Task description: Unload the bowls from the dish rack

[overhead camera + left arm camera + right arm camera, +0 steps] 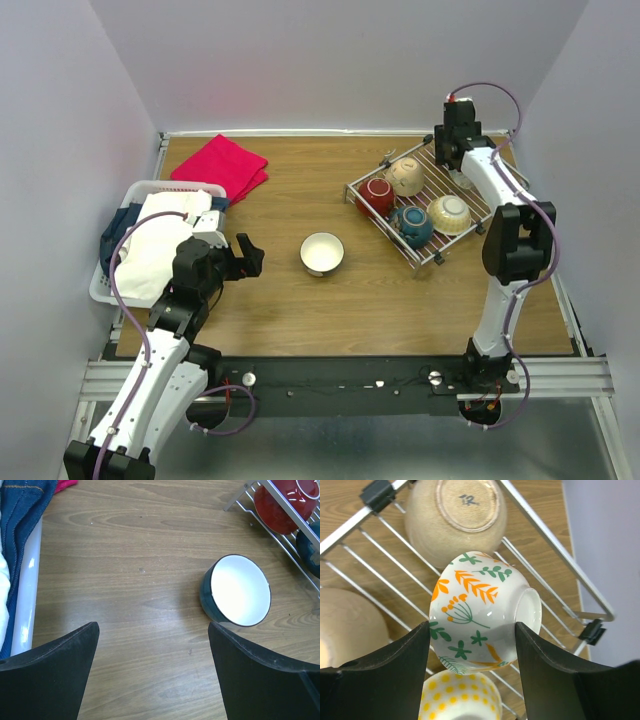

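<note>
The silver wire dish rack (372, 218) stands at the right of the table. It holds a red bowl (377, 195), a tan bowl (405, 177), a teal bowl (412, 226) and a cream bowl (450, 213). My right gripper (471, 630) is over the rack's far corner (555, 546). It is shut on a white floral bowl (480, 605) lying on its side, with a yellow-dotted bowl (457, 697) below it. A teal bowl with a white inside (322, 253) stands upright on the table. My left gripper (153, 630) is open and empty, left of that bowl (240, 590).
A white plastic basket (105, 290) full of cloths sits at the left edge, close to my left arm. A red cloth (222, 165) lies at the back left. Walls close in the table on the left, back and right.
</note>
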`<state>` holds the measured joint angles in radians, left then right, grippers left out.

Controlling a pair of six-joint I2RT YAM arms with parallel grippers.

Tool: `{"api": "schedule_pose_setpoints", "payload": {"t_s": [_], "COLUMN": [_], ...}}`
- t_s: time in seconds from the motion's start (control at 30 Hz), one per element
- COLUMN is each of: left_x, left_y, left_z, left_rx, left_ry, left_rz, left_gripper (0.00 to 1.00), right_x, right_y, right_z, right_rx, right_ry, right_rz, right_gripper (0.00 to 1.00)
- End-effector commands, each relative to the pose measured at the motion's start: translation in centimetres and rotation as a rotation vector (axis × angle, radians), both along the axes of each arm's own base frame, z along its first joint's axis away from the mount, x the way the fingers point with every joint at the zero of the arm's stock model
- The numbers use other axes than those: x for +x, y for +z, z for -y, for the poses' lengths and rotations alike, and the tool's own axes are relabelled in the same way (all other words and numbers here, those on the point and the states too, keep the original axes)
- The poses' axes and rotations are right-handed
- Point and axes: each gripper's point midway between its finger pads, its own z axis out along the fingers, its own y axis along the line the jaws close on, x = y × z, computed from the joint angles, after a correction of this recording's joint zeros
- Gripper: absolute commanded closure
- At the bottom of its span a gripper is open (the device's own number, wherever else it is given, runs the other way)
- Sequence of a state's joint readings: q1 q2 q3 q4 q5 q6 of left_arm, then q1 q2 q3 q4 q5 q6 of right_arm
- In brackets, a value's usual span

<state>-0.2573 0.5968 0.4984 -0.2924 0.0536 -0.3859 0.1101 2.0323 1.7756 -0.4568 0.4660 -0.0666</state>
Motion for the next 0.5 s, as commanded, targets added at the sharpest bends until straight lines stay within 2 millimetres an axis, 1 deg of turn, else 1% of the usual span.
{"api": "schedule_pose_setpoints", "payload": {"t_s": [0.0,0.03,0.07,0.1,0.13,0.17,0.23,0.27,0.3,0.37,0.4,0.47], "left_x": [0.2,0.2,0.2,0.2,0.2,0.2,0.2,0.2,0.3,0.5,0.8,1.0], "left_y": [0.1,0.0,0.1,0.1,0.1,0.2,0.2,0.2,0.4,0.8,1.1,1.6], "left_z": [-0.4,-0.4,-0.4,-0.4,-0.4,-0.3,-0.3,-0.3,-0.2,0.0,0.2,0.5], "left_rx": [0.02,0.021,0.019,0.018,0.017,0.015,0.013,0.011,0.007,-0.008,-0.012,-0.03], "left_ry": [0.019,0.018,0.016,0.016,0.02,0.015,0.018,0.017,0.013,0.013,0.009,-0.001], "left_rz": [0.013,0.012,0.015,0.014,0.016,0.018,0.014,0.015,0.019,0.026,0.034,0.04], "left_gripper": [0.01,0.01,0.01,0.01,0.01,0.01,0.01,0.01,0.01,0.01,0.01,0.01], "right_x": [0.5,0.4,0.2,0.1,0.1,-0.3,-0.5,-0.8,-1.1,-1.3,-1.8,-2.1], "right_y": [5.7,7.0,7.3,7.6,8.2,8.9,9.8,10.6,10.5,11.1,11.2,11.9], "right_z": [-2.7,-3.0,-3.2,-4.0,-4.2,-4.4,-5.2,-5.6,-6.2,-6.7,-7.3,-8.0], "right_rx": [0.172,0.196,0.216,0.257,0.277,0.294,0.348,0.369,0.404,0.441,0.48,0.521], "right_ry": [0.036,0.045,0.053,0.067,0.073,0.078,0.097,0.109,0.12,0.135,0.153,0.176], "right_rz": [0.158,0.19,0.201,0.215,0.236,0.254,0.283,0.3,0.3,0.323,0.324,0.341], "right_gripper": [0.67,0.67,0.67,0.67,0.67,0.67,0.67,0.67,0.67,0.67,0.67,0.67]}}
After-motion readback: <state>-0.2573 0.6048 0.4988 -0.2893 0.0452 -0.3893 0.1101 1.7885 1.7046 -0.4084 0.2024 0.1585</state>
